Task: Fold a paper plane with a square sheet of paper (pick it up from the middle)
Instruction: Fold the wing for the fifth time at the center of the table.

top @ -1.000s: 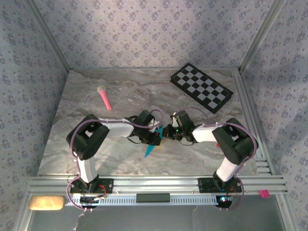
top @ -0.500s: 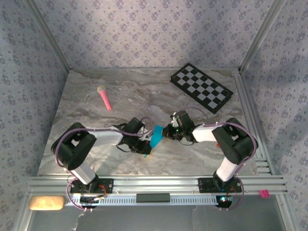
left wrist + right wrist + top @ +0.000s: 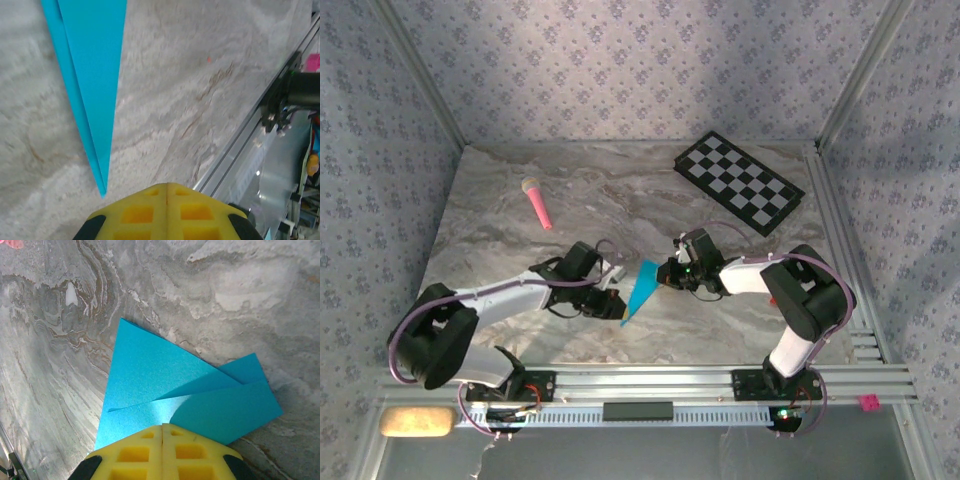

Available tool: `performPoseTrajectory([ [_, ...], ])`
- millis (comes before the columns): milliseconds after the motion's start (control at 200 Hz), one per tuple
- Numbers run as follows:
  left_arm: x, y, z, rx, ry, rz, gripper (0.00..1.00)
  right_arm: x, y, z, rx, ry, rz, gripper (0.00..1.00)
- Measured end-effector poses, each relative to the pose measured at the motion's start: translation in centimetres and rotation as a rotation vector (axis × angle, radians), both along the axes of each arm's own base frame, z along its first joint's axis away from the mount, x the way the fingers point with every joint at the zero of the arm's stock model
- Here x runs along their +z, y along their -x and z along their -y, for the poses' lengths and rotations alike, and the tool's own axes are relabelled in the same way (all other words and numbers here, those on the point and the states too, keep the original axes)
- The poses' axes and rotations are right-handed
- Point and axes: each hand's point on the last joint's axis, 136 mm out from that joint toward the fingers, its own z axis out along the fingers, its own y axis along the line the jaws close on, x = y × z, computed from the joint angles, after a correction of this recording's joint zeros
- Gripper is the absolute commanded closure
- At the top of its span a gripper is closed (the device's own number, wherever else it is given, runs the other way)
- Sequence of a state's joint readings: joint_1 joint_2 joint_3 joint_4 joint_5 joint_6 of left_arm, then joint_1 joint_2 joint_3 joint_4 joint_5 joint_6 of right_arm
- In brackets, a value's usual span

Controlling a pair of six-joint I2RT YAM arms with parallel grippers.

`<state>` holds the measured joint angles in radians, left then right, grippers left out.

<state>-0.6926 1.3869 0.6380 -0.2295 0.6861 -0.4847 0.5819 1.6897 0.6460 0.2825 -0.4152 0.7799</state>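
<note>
The paper plane (image 3: 640,290) is a slim cyan-blue dart lying on the marble table, its point toward the near edge. My left gripper (image 3: 612,305) is shut and empty, just left of that point. In the left wrist view the dart (image 3: 92,75) tapers to a tip beside my shut yellow jaws (image 3: 166,186), without touching them. My right gripper (image 3: 665,277) is shut at the dart's wide rear end. In the right wrist view its tips (image 3: 162,427) sit over the folded layers (image 3: 150,375). I cannot tell whether they pinch the paper or only rest on it.
A black-and-white checkered board (image 3: 740,182) lies at the back right. A pink stick (image 3: 537,202) lies at the back left. An aluminium rail (image 3: 640,380) runs along the near table edge, close to my left gripper (image 3: 240,145). Patterned walls close in three sides.
My left arm has swung out to the left and its gripper has drawn back off the paper. The dart, partly covered before, now lies uncovered. The right gripper has stayed put.
</note>
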Motion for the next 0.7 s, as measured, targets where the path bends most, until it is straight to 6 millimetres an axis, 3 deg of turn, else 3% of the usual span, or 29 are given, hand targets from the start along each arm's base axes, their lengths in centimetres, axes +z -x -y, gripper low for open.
performPoseTrajectory([
  [225,0.6,-4.2,2.7,0.015,0.033,0.033,0.98,0.0,-0.1,0.0,-0.003,0.006,0.002,0.94],
  [490,-2.3,-6.4,4.0,0.028,-0.019,0.017,0.99,0.0,-0.2,0.0,-0.004,0.009,0.005,0.93],
  [700,-5.2,-6.6,3.2,0.036,-0.102,0.002,1.0,0.1,-0.2,0.0,-0.001,0.01,0.008,0.92],
])
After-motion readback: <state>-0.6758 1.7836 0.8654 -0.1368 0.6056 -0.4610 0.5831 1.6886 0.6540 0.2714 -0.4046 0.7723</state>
